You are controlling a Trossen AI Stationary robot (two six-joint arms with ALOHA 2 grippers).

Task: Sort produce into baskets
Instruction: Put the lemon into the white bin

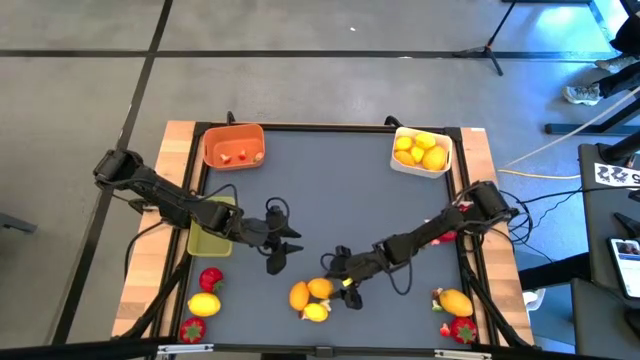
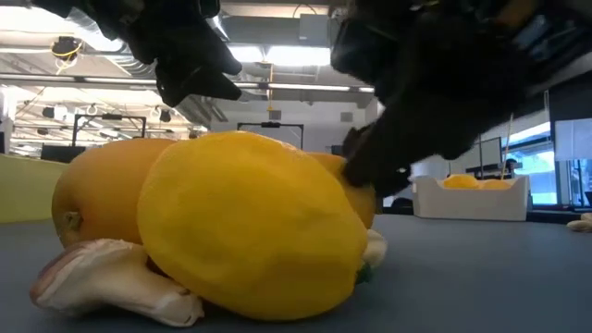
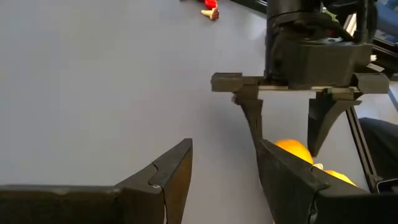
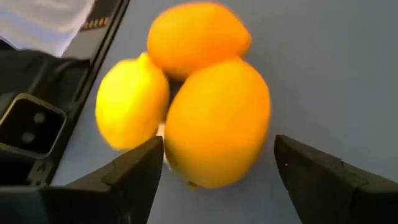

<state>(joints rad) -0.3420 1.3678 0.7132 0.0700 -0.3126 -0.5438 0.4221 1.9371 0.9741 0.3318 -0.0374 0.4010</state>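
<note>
High view: right gripper (image 1: pixel 345 285) over three citrus (image 1: pixel 310 297) clustered near the table's front edge, fingers apart. Left gripper (image 1: pixel 285 245) mid-table, half spread, empty. Orange bin (image 1: pixel 234 146) holds small red bits; white bin (image 1: pixel 421 152) holds yellow fruit; green bin (image 1: pixel 214 228) contents hidden by the arm.
Low view: yellow lemon (image 2: pixel 250 236) lies with long axis sideways.
Right wrist view: orange fruit (image 4: pixel 217 121) sits between the spread fingers (image 4: pixel 134 171), long axis running away from the camera

Smooth matt lemon (image 2: pixel 250 222), matt tabletop (image 1: pixel 330 190)
</note>
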